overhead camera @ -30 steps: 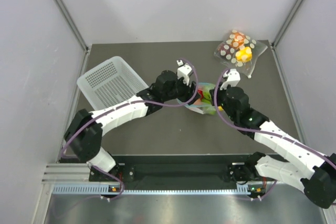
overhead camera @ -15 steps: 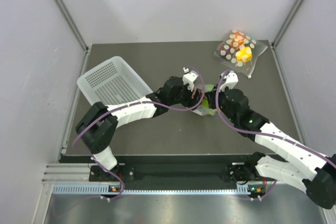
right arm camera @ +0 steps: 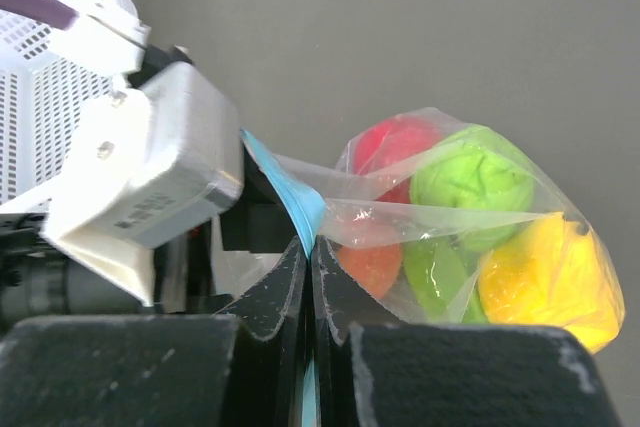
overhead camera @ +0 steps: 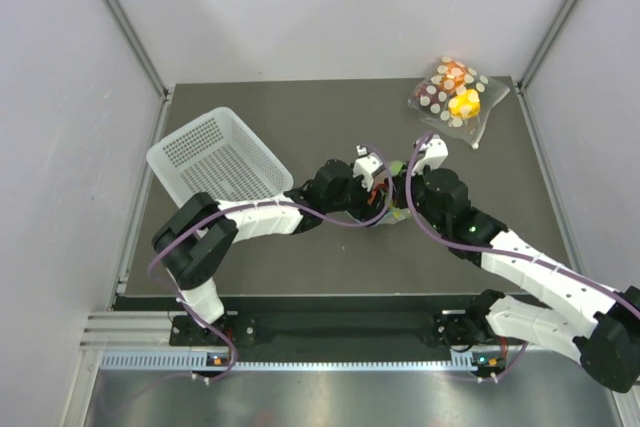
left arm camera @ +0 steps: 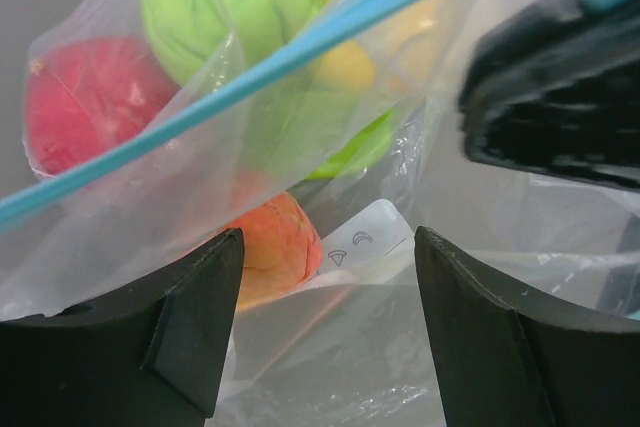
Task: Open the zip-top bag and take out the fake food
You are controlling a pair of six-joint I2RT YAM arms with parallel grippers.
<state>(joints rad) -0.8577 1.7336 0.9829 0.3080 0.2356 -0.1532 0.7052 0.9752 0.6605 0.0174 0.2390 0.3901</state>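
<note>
Left claw [left arm camera: 322,272] nearer, clear teal-zipped zip-top bag [right arm camera: 385,212], glossy fake food [right arm camera: 470,182] inside

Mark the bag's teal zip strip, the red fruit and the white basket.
teal zip strip [left arm camera: 250,77], left wrist view, middle of the strip's length.
red fruit [left arm camera: 85,107], left wrist view, its centre, seen through the plastic.
white basket [overhead camera: 215,157], top view, its bare perforated floor.

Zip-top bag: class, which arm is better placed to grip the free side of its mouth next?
Left, probably. The left tool is open, with the zip-top bag right before it; the right tool is shut on the teal zip strip, holding it.
</note>
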